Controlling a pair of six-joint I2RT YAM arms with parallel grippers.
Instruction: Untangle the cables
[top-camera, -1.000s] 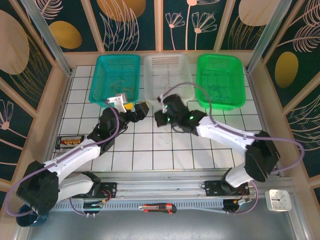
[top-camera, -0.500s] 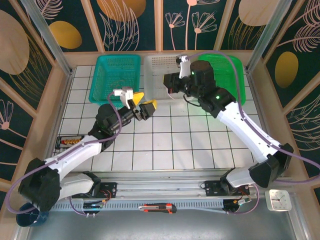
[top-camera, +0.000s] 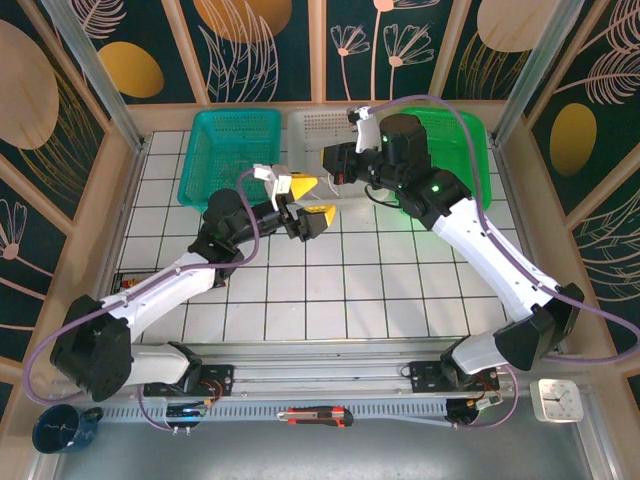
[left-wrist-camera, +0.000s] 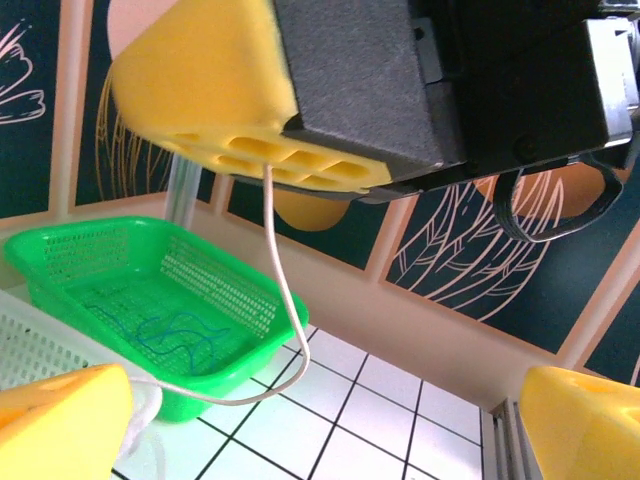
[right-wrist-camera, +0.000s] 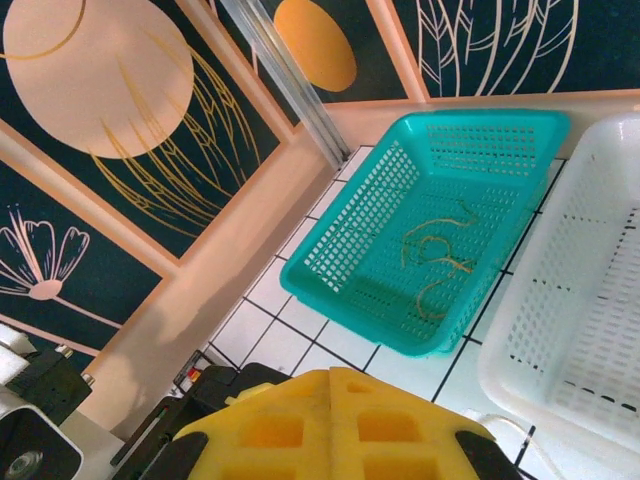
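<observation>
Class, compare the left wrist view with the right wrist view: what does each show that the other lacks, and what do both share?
Left wrist, not right: the green basket holding the blue cable, and the open left gripper's fingertips. Right wrist, not left: the teal basket holding the olive cable. Both: the white basket and the right gripper, shut on the whitish cable.

The whitish cable (left-wrist-camera: 283, 300) runs behind a fingertip (left-wrist-camera: 60, 425) of the left hand (left-wrist-camera: 320, 425), its lower end hidden there.

Teal basket (right-wrist-camera: 345, 235), white basket (right-wrist-camera: 560, 290), green basket (left-wrist-camera: 220, 290), whitish cable (left-wrist-camera: 281, 270), white black-gridded table (top-camera: 350, 290).
</observation>
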